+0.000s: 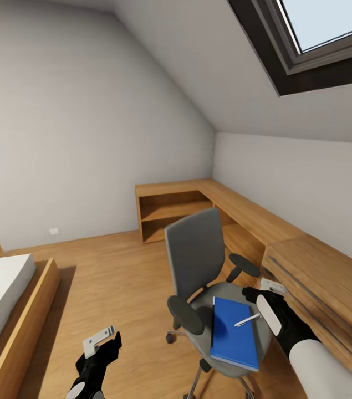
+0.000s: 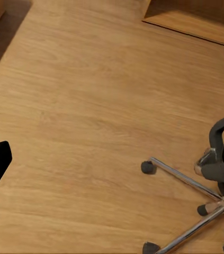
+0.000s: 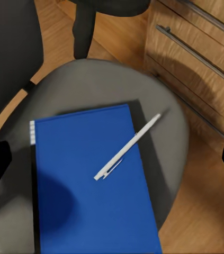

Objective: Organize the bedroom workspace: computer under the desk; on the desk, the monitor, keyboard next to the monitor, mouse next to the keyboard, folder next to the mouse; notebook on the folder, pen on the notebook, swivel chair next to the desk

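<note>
Right pincer [image 1: 266,302] released over pen [image 3: 126,147] on notebook [image 3: 90,185], left pincer [image 1: 102,341] state unclear

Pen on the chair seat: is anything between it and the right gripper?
Nothing visible. The right gripper hangs open above the seat, and the pen lies bare on the blue notebook, its whole length uncovered.

The swivel chair [image 1: 209,277] has a grey seat and back, with darker charcoal armrests and a shiny chrome base on black casters. The notebook [image 3: 90,180] under the right tool [image 1: 269,302] is solid bright blue, with a thin white spiral edge. The pen [image 3: 126,147] on it is white. The right tool has black fingers. The floor [image 2: 80,121] shows warm honey wood grain, as does the bench [image 1: 309,260].
</note>
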`<state>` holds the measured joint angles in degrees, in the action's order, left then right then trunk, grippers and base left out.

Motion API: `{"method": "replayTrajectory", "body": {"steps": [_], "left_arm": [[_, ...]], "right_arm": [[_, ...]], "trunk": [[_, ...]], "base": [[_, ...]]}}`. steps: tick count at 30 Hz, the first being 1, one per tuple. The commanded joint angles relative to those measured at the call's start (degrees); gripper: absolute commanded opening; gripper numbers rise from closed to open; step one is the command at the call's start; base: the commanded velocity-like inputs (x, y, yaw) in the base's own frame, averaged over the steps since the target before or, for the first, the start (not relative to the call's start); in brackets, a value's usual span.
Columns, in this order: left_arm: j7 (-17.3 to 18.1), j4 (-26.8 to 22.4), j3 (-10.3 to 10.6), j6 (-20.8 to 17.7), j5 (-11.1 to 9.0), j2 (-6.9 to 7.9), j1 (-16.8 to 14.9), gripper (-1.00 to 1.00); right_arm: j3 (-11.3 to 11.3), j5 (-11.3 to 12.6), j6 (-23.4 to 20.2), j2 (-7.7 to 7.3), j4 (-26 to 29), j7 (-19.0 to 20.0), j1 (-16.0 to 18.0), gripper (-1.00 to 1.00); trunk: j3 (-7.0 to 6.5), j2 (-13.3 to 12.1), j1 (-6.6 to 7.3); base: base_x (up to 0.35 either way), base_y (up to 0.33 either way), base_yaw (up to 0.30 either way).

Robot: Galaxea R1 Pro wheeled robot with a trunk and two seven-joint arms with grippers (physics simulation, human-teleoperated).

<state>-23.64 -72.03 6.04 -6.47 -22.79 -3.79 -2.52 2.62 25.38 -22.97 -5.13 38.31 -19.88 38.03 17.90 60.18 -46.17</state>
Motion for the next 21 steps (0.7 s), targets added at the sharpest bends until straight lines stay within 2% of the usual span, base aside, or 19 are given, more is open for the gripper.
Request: {"method": "replayTrajectory", "body": {"steps": [1, 10, 17, 21], "left_arm": [[-0.4, -0.6, 0.0, 0.1, -0.3, 0.04, 0.0, 1.00], [-0.3, -1.5, -0.1, 2.6, -0.6, 0.09, 0.0, 1.00], [-0.4, -2.2, -0.1, 2.9, -0.6, -0.04, 0.0, 1.00], [-0.5, -3.1, -0.1, 3.0, -0.6, -0.06, 0.0, 1.00]], "right_arm": [[0.3, 0.5, -0.2, -0.06, 0.0, -0.5, 0.0, 1.00], [0.4, 0.5, -0.2, 0.02, -4.3, -0.5, 0.0, 1.00], [0.4, 0.7, -0.5, 0.00, -5.6, -0.5, 0.1, 1.00], [0.4, 0.7, -0.5, -0.03, -5.8, -0.5, 0.1, 1.00]], "trunk": [[0.08, 0.0, -0.04], [0.08, 0.0, -0.04], [0.08, 0.0, -0.04], [0.79, 1.6, -0.92]], "base": [[0.320, 0.000, 0.000], [0.300, 0.000, 0.000], [0.081, 0.000, 0.000], [0.016, 0.000, 0.000]]}}
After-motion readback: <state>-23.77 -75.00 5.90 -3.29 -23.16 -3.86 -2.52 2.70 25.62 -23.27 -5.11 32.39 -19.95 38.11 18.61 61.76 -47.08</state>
